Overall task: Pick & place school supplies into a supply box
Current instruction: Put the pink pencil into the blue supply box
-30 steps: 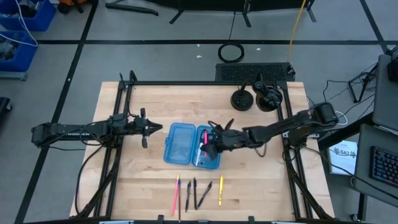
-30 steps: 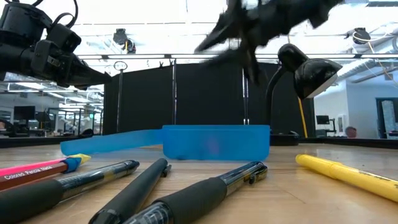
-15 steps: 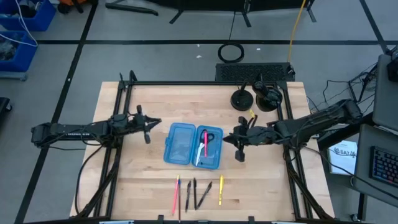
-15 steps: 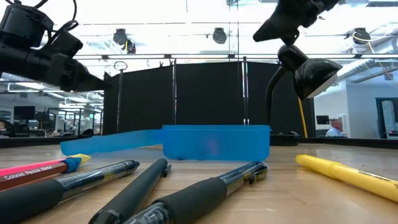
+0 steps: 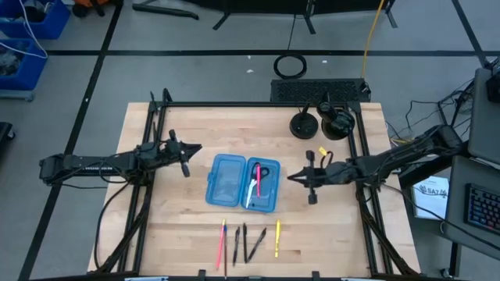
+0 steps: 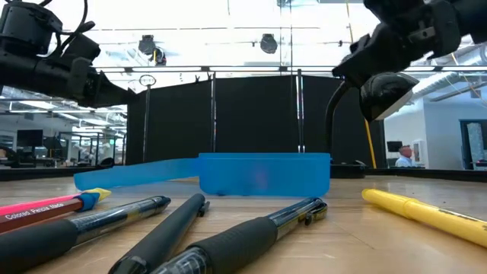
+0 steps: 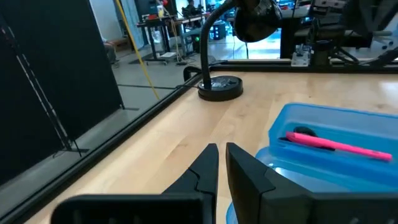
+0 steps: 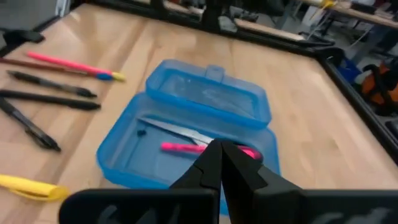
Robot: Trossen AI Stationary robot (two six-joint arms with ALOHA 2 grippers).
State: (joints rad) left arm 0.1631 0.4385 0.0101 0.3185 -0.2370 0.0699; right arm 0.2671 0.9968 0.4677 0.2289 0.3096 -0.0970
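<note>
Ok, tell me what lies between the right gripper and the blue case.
Only bare wooden tabletop, in the high view: the shut right gripper hangs just beside the blue case, nothing between them.

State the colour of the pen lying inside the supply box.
Pink pen, clearest in the right wrist view.

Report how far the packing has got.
Done: scissors and a pink pen lie in the open blue case. In hand: nothing; the right gripper is shut and empty beside the case, the left gripper waits. Left: six pens and pencils at the table's front edge.
</note>
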